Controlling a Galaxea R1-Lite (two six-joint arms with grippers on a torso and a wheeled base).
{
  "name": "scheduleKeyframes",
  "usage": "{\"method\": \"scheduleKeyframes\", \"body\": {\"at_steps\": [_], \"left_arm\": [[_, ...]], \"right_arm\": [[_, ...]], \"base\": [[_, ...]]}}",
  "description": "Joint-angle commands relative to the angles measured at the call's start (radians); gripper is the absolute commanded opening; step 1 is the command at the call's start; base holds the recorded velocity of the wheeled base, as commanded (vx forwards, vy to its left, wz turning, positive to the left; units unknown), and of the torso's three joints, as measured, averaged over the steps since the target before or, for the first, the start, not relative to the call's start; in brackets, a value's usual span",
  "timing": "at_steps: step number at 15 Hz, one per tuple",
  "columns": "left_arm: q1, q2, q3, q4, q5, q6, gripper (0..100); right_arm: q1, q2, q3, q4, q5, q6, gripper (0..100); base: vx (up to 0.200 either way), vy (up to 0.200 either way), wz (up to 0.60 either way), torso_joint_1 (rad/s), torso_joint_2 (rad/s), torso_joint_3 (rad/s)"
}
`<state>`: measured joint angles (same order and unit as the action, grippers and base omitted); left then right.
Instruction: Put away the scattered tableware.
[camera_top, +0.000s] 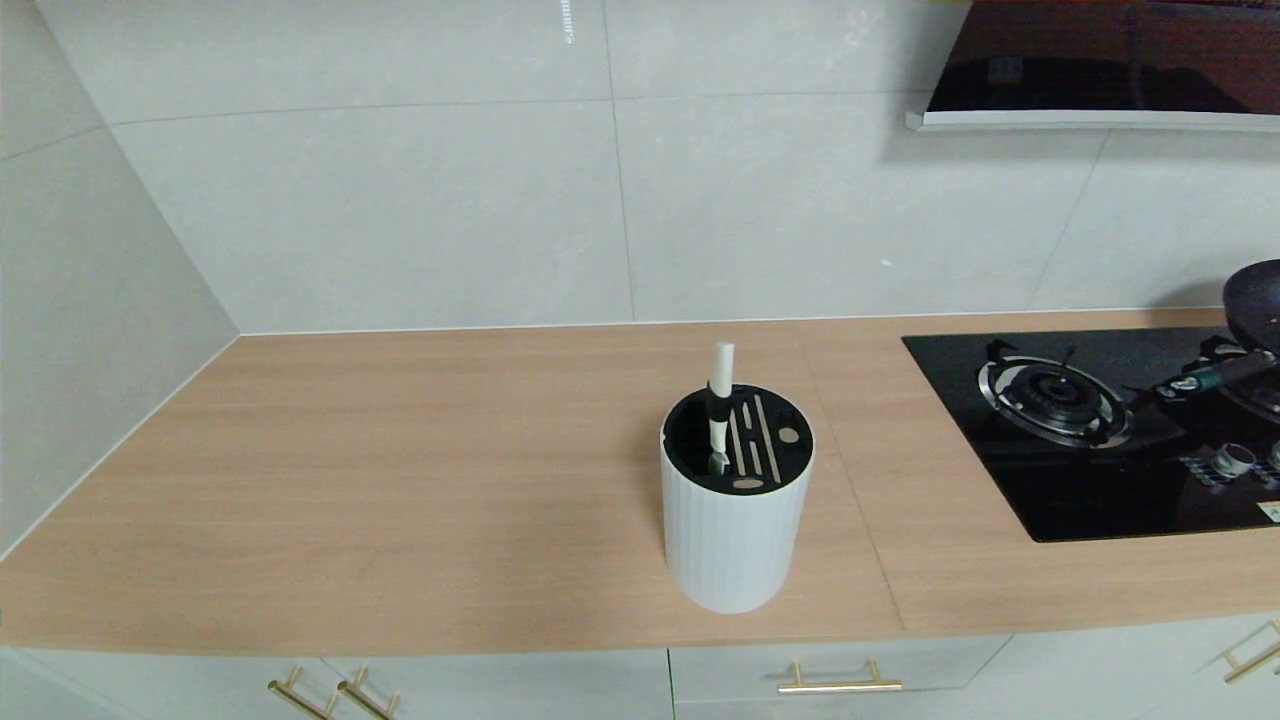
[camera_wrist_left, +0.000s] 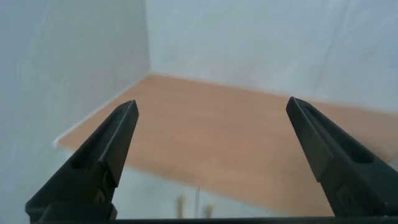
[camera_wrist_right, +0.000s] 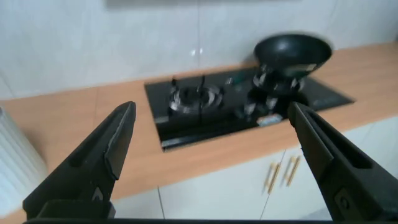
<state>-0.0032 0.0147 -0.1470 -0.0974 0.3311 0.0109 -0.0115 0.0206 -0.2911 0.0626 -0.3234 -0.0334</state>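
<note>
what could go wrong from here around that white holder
The tall white holder stands near the front edge of the counter; a bump from an arm might tip it off. The utensil pokes up above its slotted top, so a low pass by the open right gripper could snag it.

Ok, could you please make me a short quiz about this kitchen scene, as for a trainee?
1. True or false: the white holder lies on its side on the counter.
2. Where is the black pan? A: on the hob; B: inside the holder; C: on the bare counter.
3. Fill in: the left gripper and the right gripper are both ____.
Key: 1 false, it stands upright; 2 A; 3 open.
</note>
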Motion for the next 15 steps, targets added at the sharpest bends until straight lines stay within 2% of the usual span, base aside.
{"method": "scheduleKeyframes", "body": {"at_steps": [1, 2, 3, 4, 5, 6, 7, 8, 9, 10, 12, 13, 15], "left_arm": [[0.005, -0.015, 0.147, -0.001, -0.03, 0.029, 100], [0.005, -0.015, 0.144, 0.067, -0.083, -0.015, 100], [0.005, -0.015, 0.145, 0.067, -0.172, -0.025, 100], [0.005, -0.015, 0.145, 0.068, -0.231, -0.037, 100], [0.005, -0.015, 0.145, 0.07, -0.248, -0.037, 100], [0.005, -0.015, 0.147, 0.076, -0.268, -0.022, 100], [0.005, -0.015, 0.147, 0.097, -0.32, 0.006, 100], [0.005, -0.015, 0.145, 0.102, -0.333, 0.031, 100], [0.005, -0.015, 0.145, 0.102, -0.334, 0.044, 100], [0.005, -0.015, 0.145, 0.102, -0.334, 0.044, 100], [0.005, -0.015, 0.145, 0.101, -0.334, 0.024, 100], [0.005, -0.015, 0.145, 0.099, -0.333, -0.008, 100], [0.005, -0.015, 0.145, 0.099, -0.334, -0.011, 100]], "right_arm": [[0.004, -0.019, 0.211, -0.153, 0.003, 0.0, 100], [0.004, -0.018, 0.291, -0.227, 0.04, -0.003, 100], [0.004, -0.019, 0.29, -0.164, 0.073, 0.006, 100], [0.004, -0.019, 0.291, -0.125, 0.084, 0.015, 100], [0.004, -0.018, 0.291, -0.107, 0.089, 0.017, 100], [0.004, -0.018, 0.291, -0.106, 0.107, 0.018, 100], [0.005, -0.019, 0.291, -0.101, 0.17, 0.02, 100], [0.005, -0.018, 0.291, -0.073, 0.28, 0.017, 100], [0.005, -0.018, 0.288, -0.044, 0.32, 0.018, 100], [0.005, -0.018, 0.291, -0.061, 0.319, 0.018, 100], [0.005, -0.019, 0.291, -0.061, 0.317, 0.02, 100], [0.005, -0.019, 0.291, -0.061, 0.317, 0.02, 100], [0.005, -0.019, 0.291, -0.061, 0.317, 0.02, 100]], "base": [[0.0, 0.0, 0.0, 0.0, 0.0, 0.0], [0.0, 0.0, 0.0, 0.0, 0.0, 0.0], [0.0, 0.0, 0.0, 0.0, 0.0, 0.0], [0.0, 0.0, 0.0, 0.0, 0.0, 0.0], [0.0, 0.0, 0.0, 0.0, 0.0, 0.0], [0.0, 0.0, 0.0, 0.0, 0.0, 0.0], [0.0, 0.0, 0.0, 0.0, 0.0, 0.0], [0.0, 0.0, 0.0, 0.0, 0.0, 0.0], [0.0, 0.0, 0.0, 0.0, 0.0, 0.0], [0.0, 0.0, 0.0, 0.0, 0.0, 0.0], [0.0, 0.0, 0.0, 0.0, 0.0, 0.0], [0.0, 0.0, 0.0, 0.0, 0.0, 0.0], [0.0, 0.0, 0.0, 0.0, 0.0, 0.0]]}}
